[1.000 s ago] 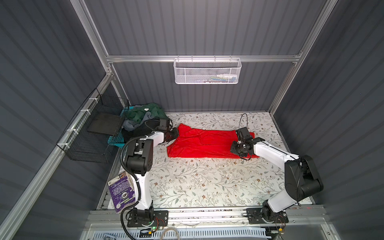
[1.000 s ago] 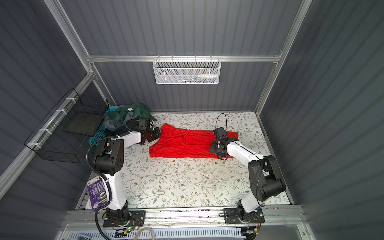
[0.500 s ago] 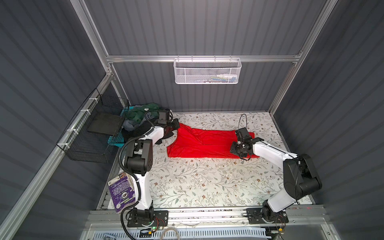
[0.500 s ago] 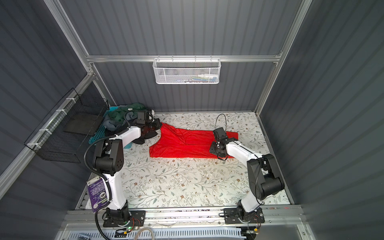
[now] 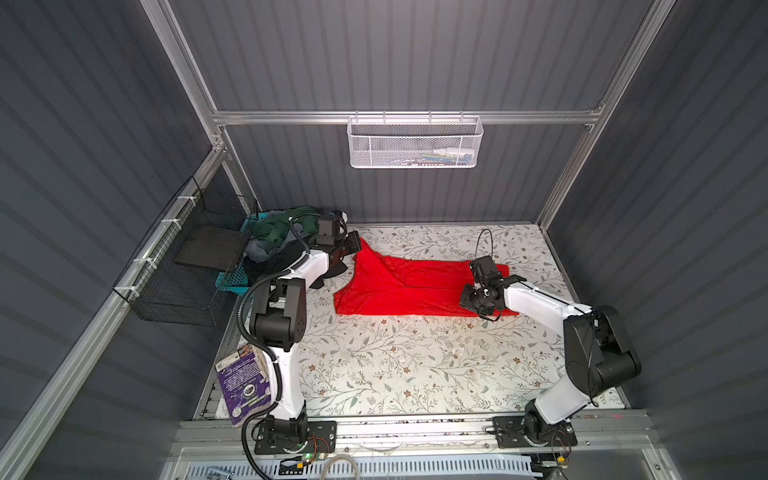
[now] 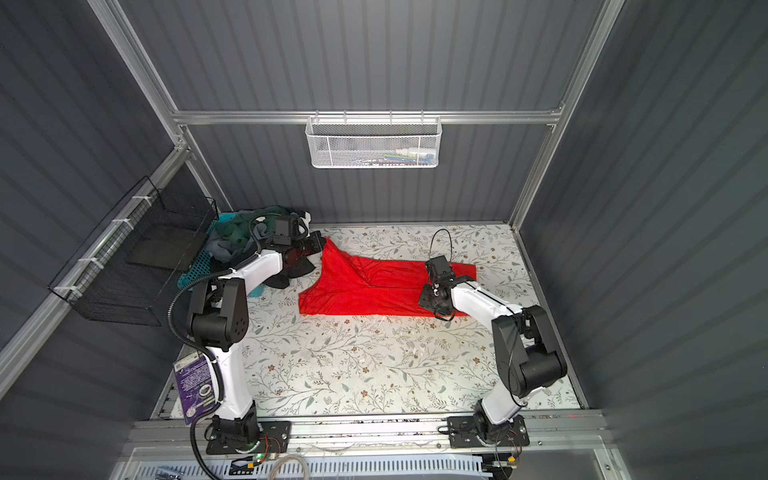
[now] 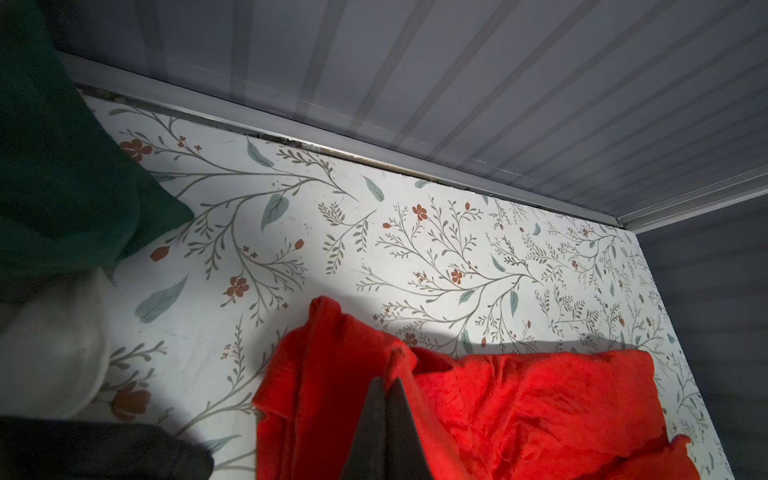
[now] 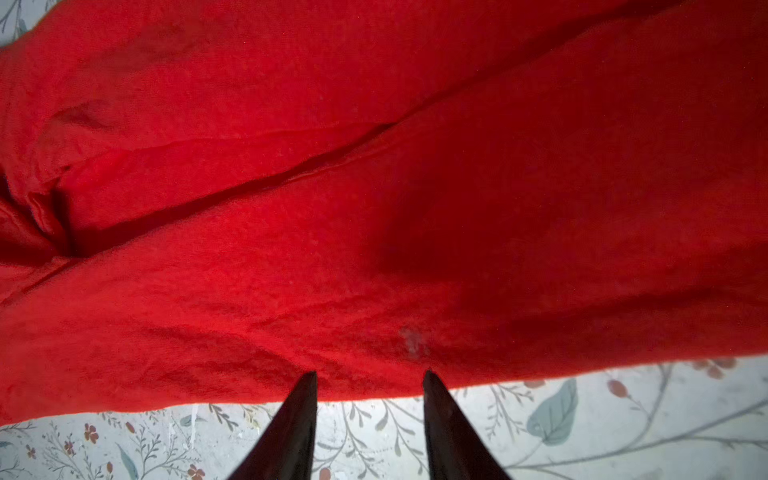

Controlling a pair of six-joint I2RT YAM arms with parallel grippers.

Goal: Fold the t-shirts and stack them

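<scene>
Red t-shirt [image 5: 415, 286] on floral tabletop [image 5: 415, 365]

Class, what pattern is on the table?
Table: white with leafy grey-green branches and reddish flowers; clearest in left wrist view.

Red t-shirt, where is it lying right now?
In both top views the red t-shirt lies across the table's far middle, one corner lifted by the left gripper beside the clothes pile, the right gripper at its other end.

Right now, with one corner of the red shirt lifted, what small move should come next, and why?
Probably shut the right jaws on the red shirt, at its near hem. They stand open at that edge, while the left jaws grip a raised corner; holding both ends should let it be stretched flat.
</scene>
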